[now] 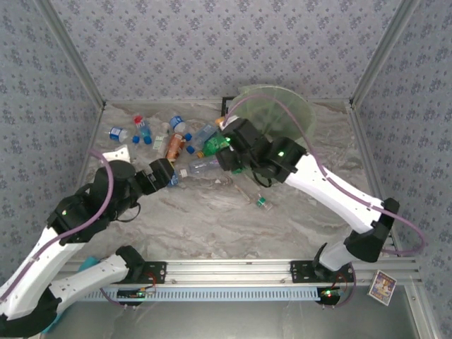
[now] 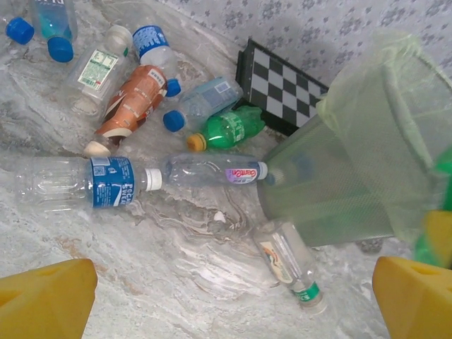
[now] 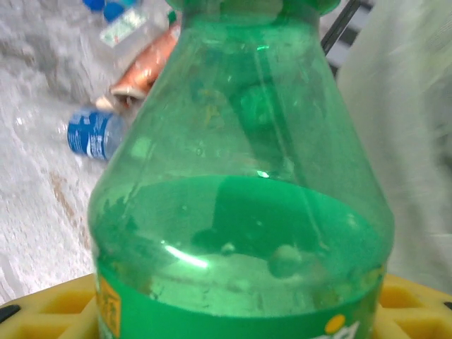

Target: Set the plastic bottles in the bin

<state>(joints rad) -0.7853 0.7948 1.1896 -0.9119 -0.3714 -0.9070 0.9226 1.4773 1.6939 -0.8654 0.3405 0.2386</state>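
Your right end effector (image 1: 227, 152) pinches a green bottle (image 3: 240, 212), its neck tilted up toward the wrist camera. In the top view it sits just left of the bin (image 1: 272, 95). The bin stands at the far side of the tabletop (image 1: 212, 219) and is lined with a pale green bag. Your left end effector (image 2: 233, 300) is spread wide and holds nothing, well above the tabletop. It faces the other bottles (image 2: 106, 183), which lie scattered on their sides. 2 of them lie just beside a checkered board (image 2: 282, 88) near the bin.
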